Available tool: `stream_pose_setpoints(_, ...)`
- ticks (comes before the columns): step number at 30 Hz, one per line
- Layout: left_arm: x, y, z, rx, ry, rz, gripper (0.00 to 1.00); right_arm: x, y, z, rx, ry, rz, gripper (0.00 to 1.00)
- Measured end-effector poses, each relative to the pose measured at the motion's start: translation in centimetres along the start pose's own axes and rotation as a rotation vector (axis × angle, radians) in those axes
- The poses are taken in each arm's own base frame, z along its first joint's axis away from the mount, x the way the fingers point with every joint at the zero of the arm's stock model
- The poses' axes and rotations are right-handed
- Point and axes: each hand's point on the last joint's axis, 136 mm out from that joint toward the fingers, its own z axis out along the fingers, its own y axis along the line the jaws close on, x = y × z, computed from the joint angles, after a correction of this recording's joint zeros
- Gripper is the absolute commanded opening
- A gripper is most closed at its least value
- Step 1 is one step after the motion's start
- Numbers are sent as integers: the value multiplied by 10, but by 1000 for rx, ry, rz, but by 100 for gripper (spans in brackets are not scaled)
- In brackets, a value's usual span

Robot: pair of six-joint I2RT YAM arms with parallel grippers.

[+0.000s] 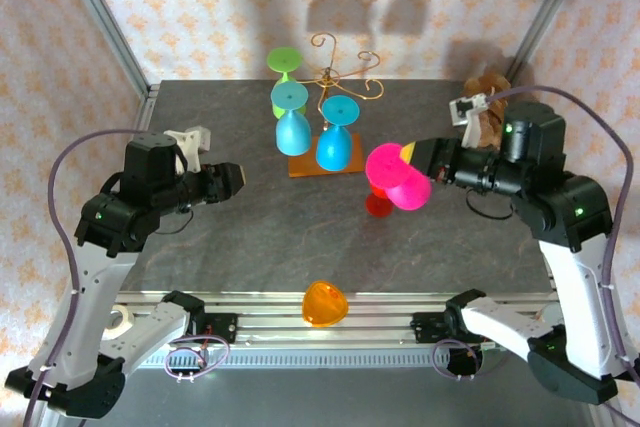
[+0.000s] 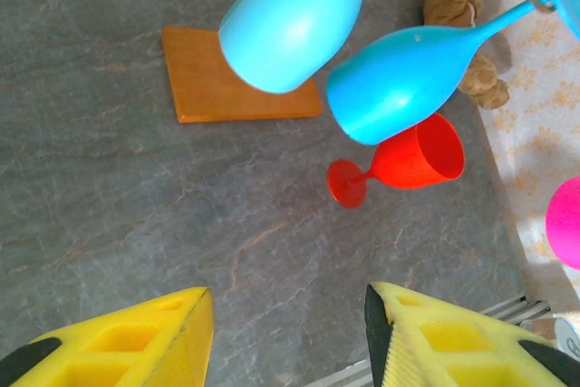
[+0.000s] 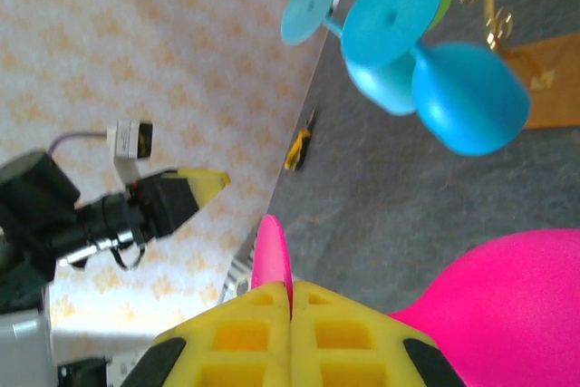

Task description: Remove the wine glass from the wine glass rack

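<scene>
The right gripper [image 1: 428,159] pinches the pink glass [image 1: 398,177] by the rim of its foot, in the air near the rack [image 1: 347,74]. It looks like light, smooth plastic (probably slippery), so the foot suits. The left gripper [image 1: 236,178] has its fingers spread, empty.

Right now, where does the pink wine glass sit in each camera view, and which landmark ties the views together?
Top external: pink wine glass right of centre, above the table.
Left wrist: a pink curve at the right edge.
Right wrist: bowl at lower right, foot in the shut right gripper.
Shared landmark: the rack's orange-brown base.
</scene>
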Motion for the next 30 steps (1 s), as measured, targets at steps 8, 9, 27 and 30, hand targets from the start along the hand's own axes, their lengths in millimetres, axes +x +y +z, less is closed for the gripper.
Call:
stream_pose_setpoints(8, 33, 17, 0, -19, 43, -47, 49, 45, 5, 36, -22, 141, -61, 0)
stream_pose_setpoints(9, 35, 18, 0, -18, 45, -49, 49, 48, 7, 40, -25, 150, -72, 0)
stream_pose_setpoints(27, 68, 25, -6, 7, 87, -161, 53, 129, 35, 158, -14, 346, -390, 0)
stream_pose_setpoints(30, 73, 23, -5, 18, 110, -181, 56, 144, 33, 167, -15, 344, -454, 0)
